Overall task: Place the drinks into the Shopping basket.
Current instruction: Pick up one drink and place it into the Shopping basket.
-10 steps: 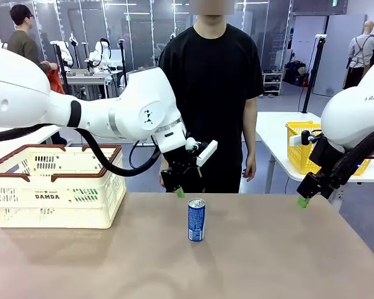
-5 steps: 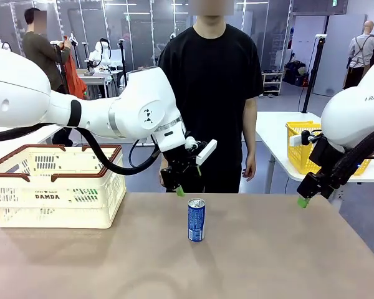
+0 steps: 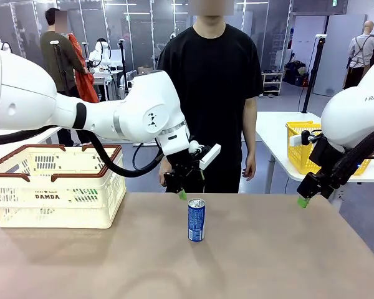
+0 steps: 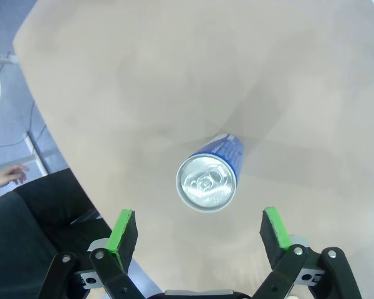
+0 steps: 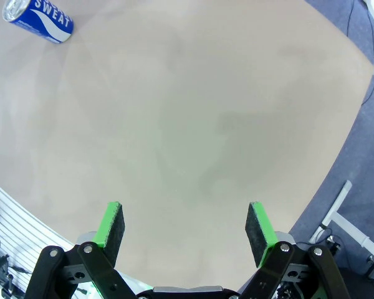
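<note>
Front view: left gripper [image 3: 177,192] wide-fingered just above upright blue can [image 3: 196,219]; right gripper [image 3: 303,200] likewise agape.

Pretty clearly a robotics lab, not a real shop. Two big white robot arms, left [image 3: 112,115] and right [image 3: 355,118], hung at a tan table [image 3: 268,261] with a Shopping basket [image 3: 50,198] on its left end. Behind the table were glass partitions [image 3: 143,31] and cluttered workbenches [image 3: 87,78]. Off its right side stood a white table [image 3: 271,134] holding a yellow mesh basket [image 3: 302,152], on a grey floor [image 3: 361,218].
</note>
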Controlling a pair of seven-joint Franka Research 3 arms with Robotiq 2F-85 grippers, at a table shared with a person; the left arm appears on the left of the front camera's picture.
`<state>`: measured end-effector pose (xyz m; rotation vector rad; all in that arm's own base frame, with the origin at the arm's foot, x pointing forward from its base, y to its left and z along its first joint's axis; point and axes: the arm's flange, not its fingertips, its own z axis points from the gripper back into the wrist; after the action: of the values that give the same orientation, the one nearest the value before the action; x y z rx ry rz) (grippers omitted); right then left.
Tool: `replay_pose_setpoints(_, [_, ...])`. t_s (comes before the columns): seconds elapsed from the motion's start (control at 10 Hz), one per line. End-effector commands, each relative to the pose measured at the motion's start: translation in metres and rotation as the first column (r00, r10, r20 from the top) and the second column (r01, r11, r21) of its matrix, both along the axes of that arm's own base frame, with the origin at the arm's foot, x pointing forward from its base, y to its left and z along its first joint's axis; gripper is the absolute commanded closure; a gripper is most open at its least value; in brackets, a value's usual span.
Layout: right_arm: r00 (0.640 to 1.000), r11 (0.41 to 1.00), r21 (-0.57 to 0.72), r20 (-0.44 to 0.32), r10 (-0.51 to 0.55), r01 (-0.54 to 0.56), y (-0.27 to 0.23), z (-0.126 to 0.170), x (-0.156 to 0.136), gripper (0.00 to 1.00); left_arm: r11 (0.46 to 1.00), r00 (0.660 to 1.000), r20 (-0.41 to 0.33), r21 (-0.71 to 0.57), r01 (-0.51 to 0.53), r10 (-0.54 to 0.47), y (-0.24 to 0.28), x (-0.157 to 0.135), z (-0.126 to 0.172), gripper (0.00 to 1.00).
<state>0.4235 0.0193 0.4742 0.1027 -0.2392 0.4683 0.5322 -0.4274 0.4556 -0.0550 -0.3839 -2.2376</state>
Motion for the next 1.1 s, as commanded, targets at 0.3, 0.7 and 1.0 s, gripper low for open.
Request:
replay_pose_setpoints(0.3, [1.000, 1.000, -0.002, -0.003, 0.011, -0.011, -0.002, 0.002, 0.001, 0.03, 0.988, 0.998, -0.063, 0.153, 0.021, -0.011, -0.034, 0.013, -0.027, 0.00])
replay_pose_setpoints(0.7, [1.000, 1.000, -0.002, -0.003, 0.011, -0.011, -0.002, 0.002, 0.001, 0.03, 0.985, 0.995, -0.097, 0.173, 0.005, 0.012, -0.043, 0.019, -0.048, 0.00])
replay_pose_setpoints(1.0, [1.000, 1.000, -0.002, -0.003, 0.011, -0.011, -0.002, 0.002, 0.001, 0.03, 0.974, 0.994, -0.109, 0.228, 0.010, 0.015, -0.046, 0.018, -0.058, 0.00])
